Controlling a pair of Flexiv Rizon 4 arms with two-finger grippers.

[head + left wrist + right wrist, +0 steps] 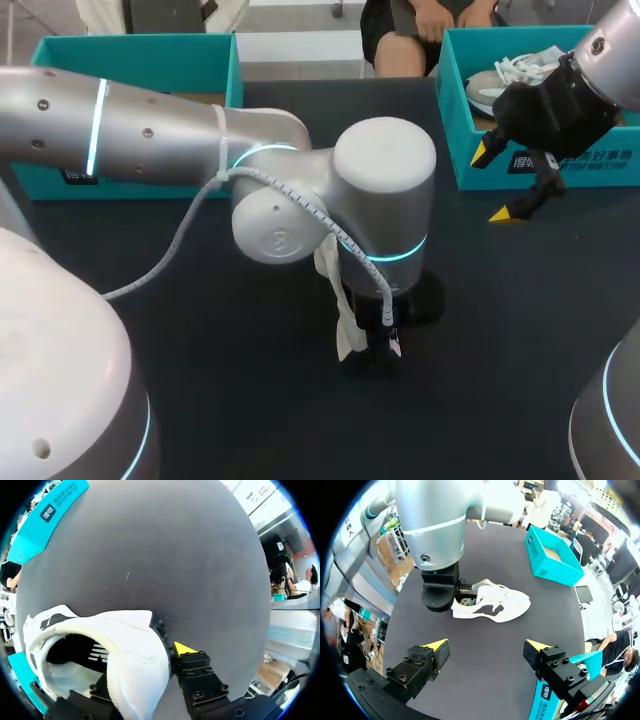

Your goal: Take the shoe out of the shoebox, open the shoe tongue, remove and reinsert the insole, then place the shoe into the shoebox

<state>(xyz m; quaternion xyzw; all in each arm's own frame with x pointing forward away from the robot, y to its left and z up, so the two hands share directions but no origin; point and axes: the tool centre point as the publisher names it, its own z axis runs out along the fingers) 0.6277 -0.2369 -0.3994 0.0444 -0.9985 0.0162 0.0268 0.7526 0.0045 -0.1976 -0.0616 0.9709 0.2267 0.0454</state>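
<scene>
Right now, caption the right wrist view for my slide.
Left gripper grips the white shoe at its heel on the dark table; right gripper hangs open.

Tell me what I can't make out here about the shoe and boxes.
Head view: the shoe is nearly all hidden under the left arm.
Left wrist view: inside the shoe is dark, so the insole's toe end cannot be told.
Head view: the left shoebox floor is mostly covered by the left arm; the right shoebox is partly behind the right gripper and cut by the edge.
</scene>
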